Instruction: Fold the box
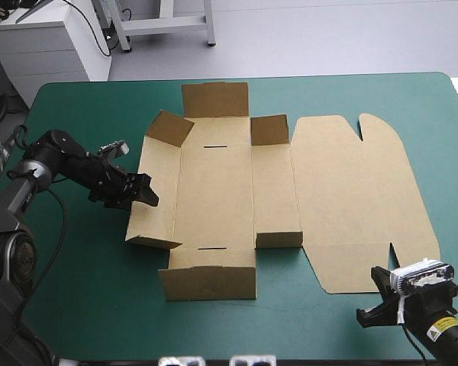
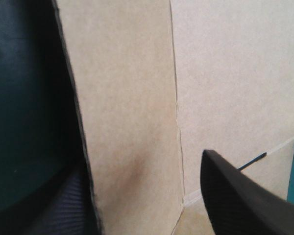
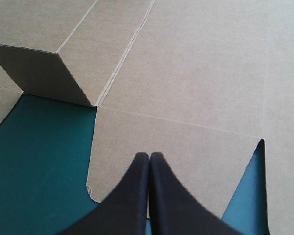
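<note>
From above and behind the robot, one camera looks forward and down over the whole teal-green table cover and the cut brown board box. The left wrist camera sits hard against the box's raised wall near the table's left edge. The right wrist camera, by the near right corner, looks low across the flat lid. The overhead view takes in both patches.

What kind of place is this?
Probably a robot lab. A robot's left pincer and right pincer reach over a table with a teal-green cover, where a brown box lies partly folded.
</note>
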Available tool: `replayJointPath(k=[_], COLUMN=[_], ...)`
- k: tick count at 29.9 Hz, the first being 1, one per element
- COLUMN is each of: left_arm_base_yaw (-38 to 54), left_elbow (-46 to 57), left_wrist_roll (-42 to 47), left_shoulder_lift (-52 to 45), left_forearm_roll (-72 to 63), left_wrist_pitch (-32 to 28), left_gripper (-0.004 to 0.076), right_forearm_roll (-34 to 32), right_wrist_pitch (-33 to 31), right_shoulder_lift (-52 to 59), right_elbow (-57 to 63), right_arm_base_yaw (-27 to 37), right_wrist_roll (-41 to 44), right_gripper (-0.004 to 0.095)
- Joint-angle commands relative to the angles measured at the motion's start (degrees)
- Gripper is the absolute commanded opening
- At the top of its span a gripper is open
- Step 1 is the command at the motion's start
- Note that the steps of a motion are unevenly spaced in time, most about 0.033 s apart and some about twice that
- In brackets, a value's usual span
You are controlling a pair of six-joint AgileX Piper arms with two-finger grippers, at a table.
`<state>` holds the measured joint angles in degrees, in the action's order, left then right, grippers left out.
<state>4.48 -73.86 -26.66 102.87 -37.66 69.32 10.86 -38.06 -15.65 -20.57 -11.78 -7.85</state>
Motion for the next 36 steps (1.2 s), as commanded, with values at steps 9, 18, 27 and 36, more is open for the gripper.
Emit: replayJointPath(k=[9, 18, 27, 36], left_arm_base_yaw=[-2.41, -4.82, -4.84, -7.81], left_elbow=[0.38, 0.38, 0.28, -13.25], left_wrist_roll=[-0.69, -0.49, -3.50, -3.72], left_shoulder_lift=[-1.08, 1.26, 1.26, -0.07], left_forearm_roll=[-10.95, -8.56, -6.23, 8.35], left_wrist_pitch=[4.82, 4.82, 4.82, 4.65], left_gripper=[0.0447, 0.0293, -0.0008, -0.0008], right_forearm_roll=[0.49, 0.49, 0.49, 0.49], right_wrist_pitch=[3.63, 3.63, 3.63, 3.63], right_shoulder_lift=[-0.66, -0.66, -0.66, -0.66], right_elbow=[-1.29, -1.29, -1.29, -1.29], right_arm_base_yaw=[0.19, 0.19, 0.19, 0.19], right_wrist_roll=[-0.14, -0.14, -0.14, -0.14], right_gripper=[-0.0014, -0.0014, -0.0014, -0.0014])
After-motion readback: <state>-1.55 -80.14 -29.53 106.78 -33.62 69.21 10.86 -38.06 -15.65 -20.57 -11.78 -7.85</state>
